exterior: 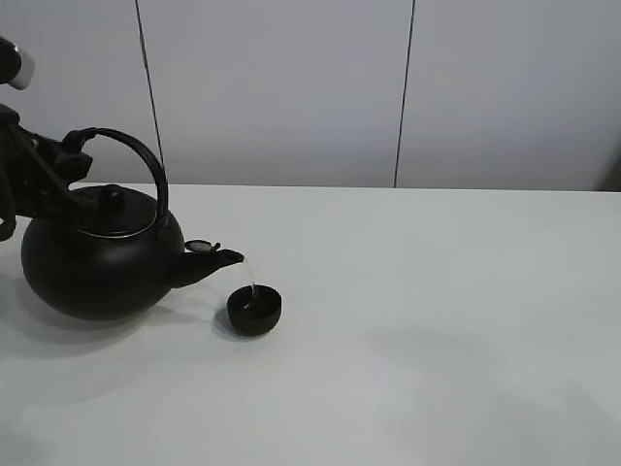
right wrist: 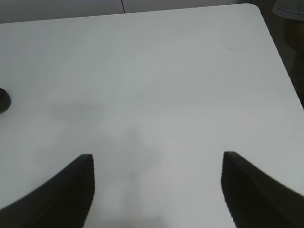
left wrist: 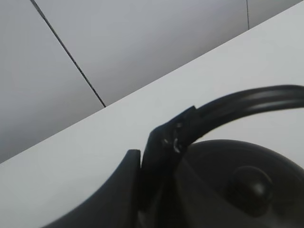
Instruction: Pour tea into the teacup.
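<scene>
High view: I saw the kettle [exterior: 97, 257] tipped spout-down, a thin trickle of tea [exterior: 250, 275] falling into the teacup [exterior: 254, 311] just beside the spout, on the table [exterior: 437, 340].
Left wrist view: my left gripper [left wrist: 159, 156] had its fingers closed on the kettle's handle [left wrist: 247, 102], above the lid knob [left wrist: 249, 185].
Right wrist view: my right gripper [right wrist: 156, 190] hung with fingers spread wide, holding nothing; the teacup [right wrist: 4, 100] sat well apart from it.
Risk: I judged the small cup could overflow if I held the tilt too long, or the stream could miss the rim.
Room: open table lay beyond the teacup; the far corner [right wrist: 254, 9] was well away.
</scene>
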`<state>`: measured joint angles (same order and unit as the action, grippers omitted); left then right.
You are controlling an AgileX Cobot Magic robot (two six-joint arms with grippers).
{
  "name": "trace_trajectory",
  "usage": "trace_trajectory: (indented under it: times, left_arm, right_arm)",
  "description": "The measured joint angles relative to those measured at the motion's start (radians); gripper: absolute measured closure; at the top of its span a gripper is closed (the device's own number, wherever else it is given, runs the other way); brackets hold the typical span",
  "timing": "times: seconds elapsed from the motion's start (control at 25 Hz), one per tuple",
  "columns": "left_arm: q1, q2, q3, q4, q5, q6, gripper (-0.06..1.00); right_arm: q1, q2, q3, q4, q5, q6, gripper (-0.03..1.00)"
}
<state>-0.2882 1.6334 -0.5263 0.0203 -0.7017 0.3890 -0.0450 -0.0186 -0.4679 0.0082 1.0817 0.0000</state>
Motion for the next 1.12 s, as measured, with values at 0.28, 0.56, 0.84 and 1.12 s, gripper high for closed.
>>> trace_trajectory:
  times: [0.28,0.56,0.84,1.12]
  left_arm:
    - [0.000,0.000,0.000,0.000,0.000,0.007,0.83]
    - [0.000,0.000,0.000,0.000,0.000,0.041,0.83]
    - [0.000,0.000,0.000,0.000,0.000,0.042,0.83]
    - [0.000,0.000,0.000,0.000,0.000,0.042,0.83]
  right_arm:
    - [0.000,0.000,0.000,0.000,0.000,0.000,0.45]
    - [0.000,0.000,0.000,0.000,0.000,0.000,0.45]
    - [0.000,0.000,0.000,0.000,0.000,0.000,0.45]
    - [0.000,0.000,0.000,0.000,0.000,0.000,0.45]
